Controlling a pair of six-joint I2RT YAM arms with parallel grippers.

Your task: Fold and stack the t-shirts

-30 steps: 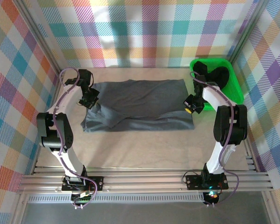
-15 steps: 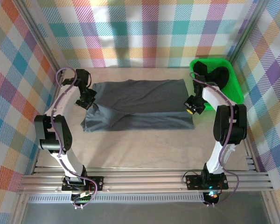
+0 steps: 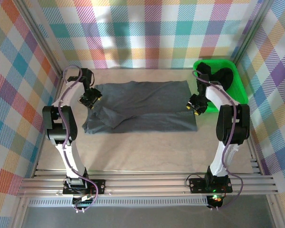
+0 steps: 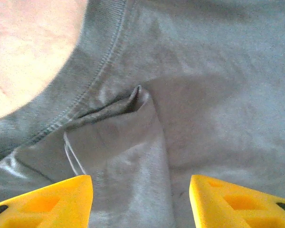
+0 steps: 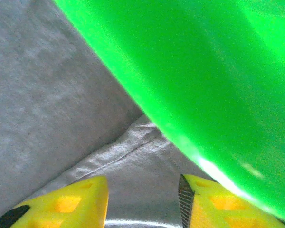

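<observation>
1. Slate-grey t-shirt (image 3: 142, 107) is lying across the table (image 3: 147, 152), folded lengthwise into a long band, while black shirts (image 3: 223, 76) are waiting in the green tray (image 3: 238, 92).
2. Left gripper (image 4: 141, 199) is hovering over the collar end and right gripper (image 5: 142, 199) over the end beside the tray. Both pairs of fingers are standing apart, gripping nothing.
3. The lengthwise fold looks done. The next move is likely calling for fresh pinches on the band's ends to fold it lengthwise again.

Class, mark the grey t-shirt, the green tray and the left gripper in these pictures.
grey t-shirt (image 3: 147, 102), top external view, middle of the cloth.
green tray (image 3: 240, 88), top external view, its right wall.
left gripper (image 4: 140, 179), left wrist view, midway between its yellow fingertips.
</observation>
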